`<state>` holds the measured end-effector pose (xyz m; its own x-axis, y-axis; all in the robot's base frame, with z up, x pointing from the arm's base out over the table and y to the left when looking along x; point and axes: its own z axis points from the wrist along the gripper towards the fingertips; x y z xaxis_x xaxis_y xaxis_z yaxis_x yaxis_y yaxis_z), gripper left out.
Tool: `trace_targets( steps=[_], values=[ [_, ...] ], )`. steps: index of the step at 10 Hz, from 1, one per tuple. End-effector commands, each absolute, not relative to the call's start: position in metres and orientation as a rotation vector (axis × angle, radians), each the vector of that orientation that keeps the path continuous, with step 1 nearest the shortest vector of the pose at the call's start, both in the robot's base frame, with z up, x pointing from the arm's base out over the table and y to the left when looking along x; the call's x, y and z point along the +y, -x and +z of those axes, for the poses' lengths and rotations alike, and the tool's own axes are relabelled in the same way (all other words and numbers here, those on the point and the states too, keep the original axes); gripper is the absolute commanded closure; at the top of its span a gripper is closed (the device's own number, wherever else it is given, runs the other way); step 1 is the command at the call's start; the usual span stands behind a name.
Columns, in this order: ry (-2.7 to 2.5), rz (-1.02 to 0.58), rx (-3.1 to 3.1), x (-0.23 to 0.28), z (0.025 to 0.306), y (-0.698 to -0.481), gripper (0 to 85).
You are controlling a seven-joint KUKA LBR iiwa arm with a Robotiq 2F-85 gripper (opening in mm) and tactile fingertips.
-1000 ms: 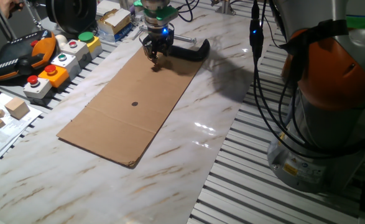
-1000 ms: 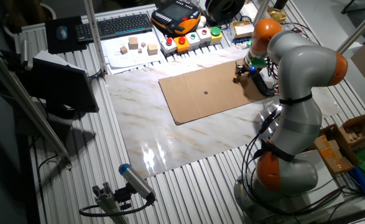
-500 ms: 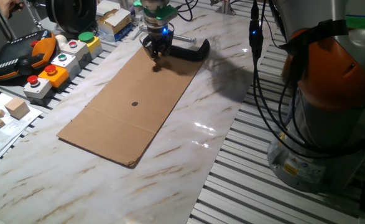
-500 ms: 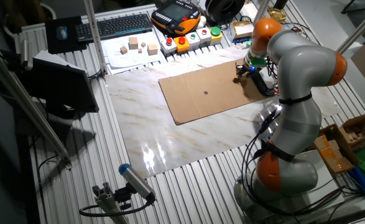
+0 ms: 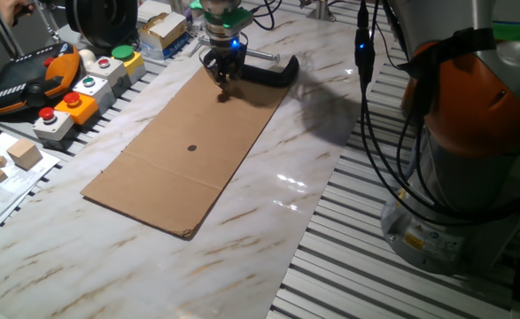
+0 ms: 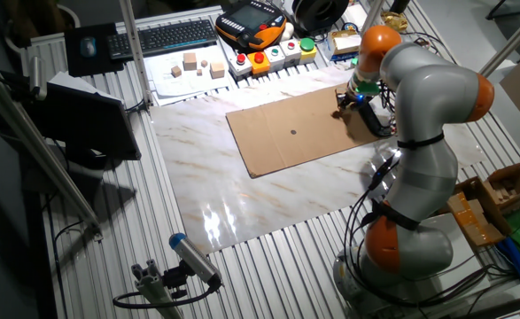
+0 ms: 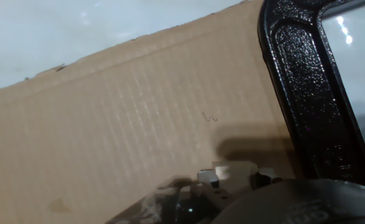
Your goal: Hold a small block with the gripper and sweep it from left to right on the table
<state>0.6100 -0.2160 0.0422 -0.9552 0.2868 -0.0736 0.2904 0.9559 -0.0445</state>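
Small block [image 7: 235,170] between tool [image 7: 232,177] fingertips.

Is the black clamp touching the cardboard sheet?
Touching. The hand view shows the black clamp lying across the cardboard sheet edge with no gap.

obstacle: black clamp [image 5: 273,73] just beside end effector [image 5: 223,74] | free: cardboard sheet [image 5: 189,146] bare
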Motion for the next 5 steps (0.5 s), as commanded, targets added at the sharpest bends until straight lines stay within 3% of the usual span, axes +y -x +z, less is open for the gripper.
trace_targets(
  steps=[1,5],
  values=[
    [-0.454,-0.094,3.038,-0.2161,0.0421,-0.6099,84.3],
    [-0.479,-0.102,3.042,-0.2161,0.0421,-0.6099,84.3]
  ],
)
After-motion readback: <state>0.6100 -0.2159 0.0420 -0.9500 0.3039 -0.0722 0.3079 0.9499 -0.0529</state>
